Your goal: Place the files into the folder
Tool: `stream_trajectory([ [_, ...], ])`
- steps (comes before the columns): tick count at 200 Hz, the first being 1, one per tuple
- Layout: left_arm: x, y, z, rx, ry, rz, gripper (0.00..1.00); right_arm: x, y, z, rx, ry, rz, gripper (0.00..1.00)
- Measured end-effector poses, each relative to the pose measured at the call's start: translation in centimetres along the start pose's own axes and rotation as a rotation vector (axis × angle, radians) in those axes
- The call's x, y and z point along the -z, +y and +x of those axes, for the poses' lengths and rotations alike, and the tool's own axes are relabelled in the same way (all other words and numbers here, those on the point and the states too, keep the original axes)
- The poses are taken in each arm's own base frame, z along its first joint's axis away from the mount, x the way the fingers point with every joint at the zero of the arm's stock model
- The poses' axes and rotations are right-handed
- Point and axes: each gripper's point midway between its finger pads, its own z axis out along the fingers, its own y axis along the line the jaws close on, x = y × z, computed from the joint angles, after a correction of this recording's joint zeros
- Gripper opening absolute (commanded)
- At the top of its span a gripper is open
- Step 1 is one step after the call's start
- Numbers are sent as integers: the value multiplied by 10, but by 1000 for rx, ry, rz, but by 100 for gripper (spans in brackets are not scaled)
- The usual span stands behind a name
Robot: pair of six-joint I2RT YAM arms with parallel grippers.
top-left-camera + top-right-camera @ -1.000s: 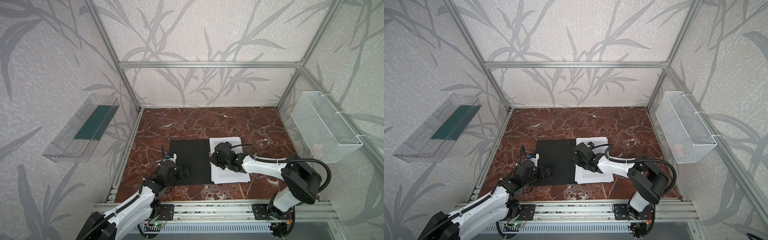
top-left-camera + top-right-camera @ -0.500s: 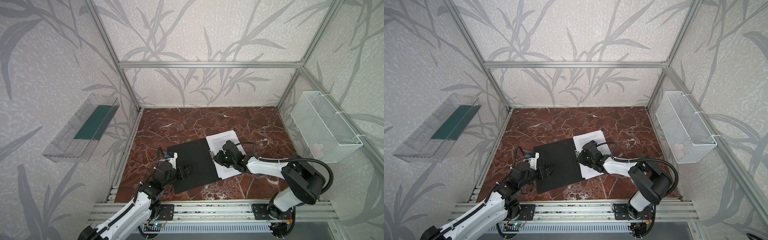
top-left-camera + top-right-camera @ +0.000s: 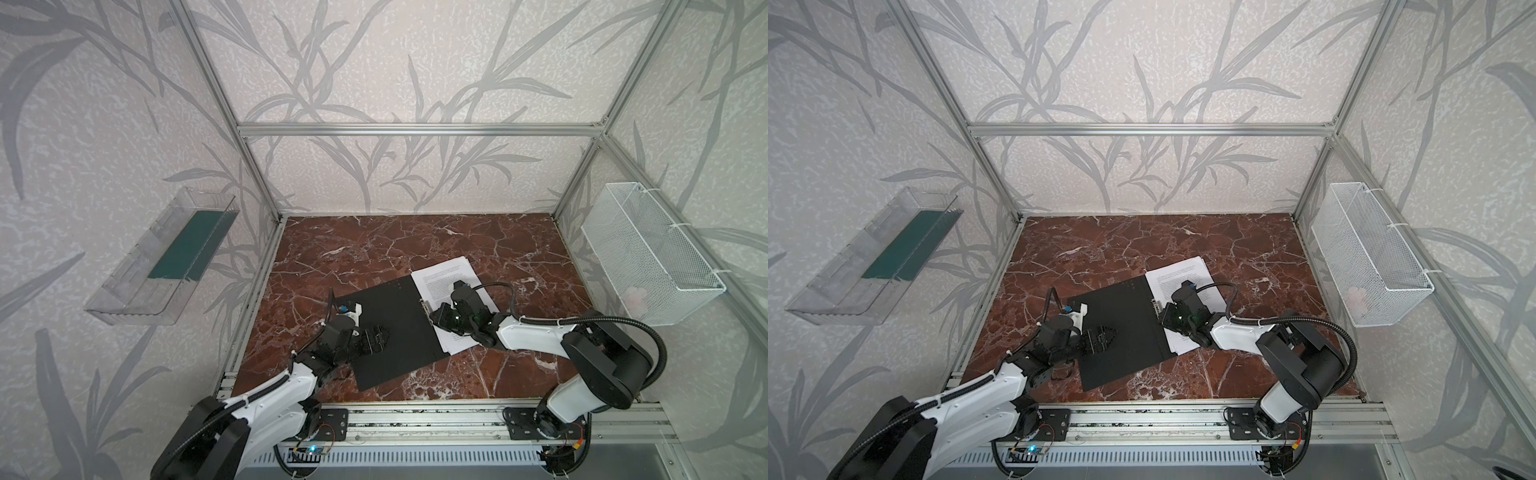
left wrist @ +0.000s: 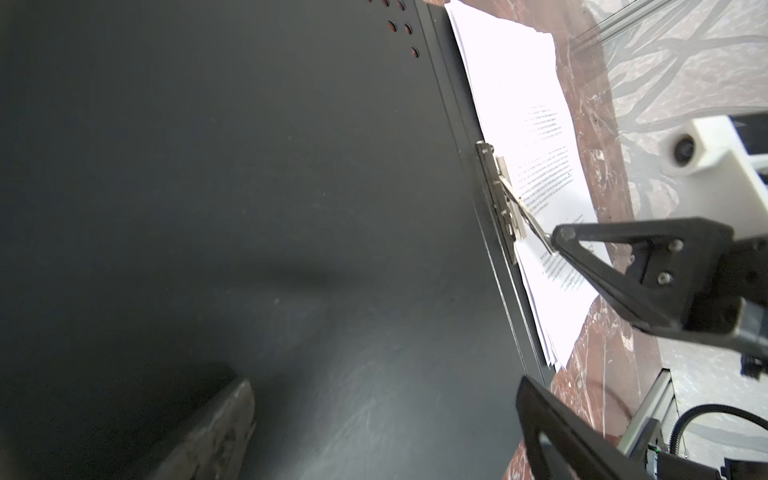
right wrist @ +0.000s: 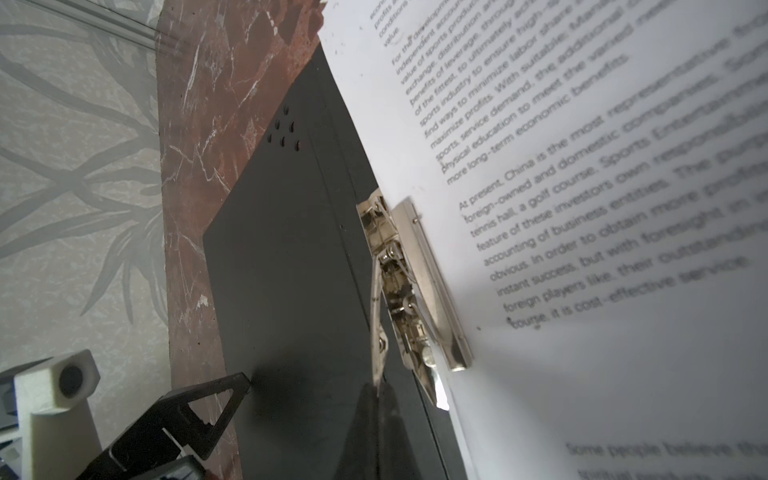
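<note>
I see the folder (image 3: 390, 332) open, black inside up, askew on the desk (image 3: 374, 249). White printed files (image 3: 444, 276) lie on its right leaf. Right pincer (image 3: 435, 319) is clamped on the clip lever (image 5: 376, 316); left pincer (image 3: 380, 338) is spread wide over the left leaf.

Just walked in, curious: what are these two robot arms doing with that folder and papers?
An open folder lies black side up on the marble table, the printed files on its right half beside the metal clip. The right end effector is shut on the clip lever. The left end effector is open over the folder's bare half. The folder isn't closed yet.
</note>
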Motion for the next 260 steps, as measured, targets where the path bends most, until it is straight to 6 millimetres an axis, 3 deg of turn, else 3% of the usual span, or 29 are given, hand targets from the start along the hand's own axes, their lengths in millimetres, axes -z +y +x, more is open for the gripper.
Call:
stream_trajectory([
  [51, -11, 9, -17, 16, -32, -99, 99, -3, -13, 5, 88, -19, 3, 0],
  [111, -11, 25, -22, 26, -56, -198, 99, -9, -22, 6, 155, -33, -9, 0],
  [174, -19, 27, -32, 27, -59, -249, 99, -8, -26, 1, 192, -53, -17, 0],
  [260, -20, 29, -33, 25, -59, -266, 99, -29, -34, -7, 216, -61, -5, 0],
])
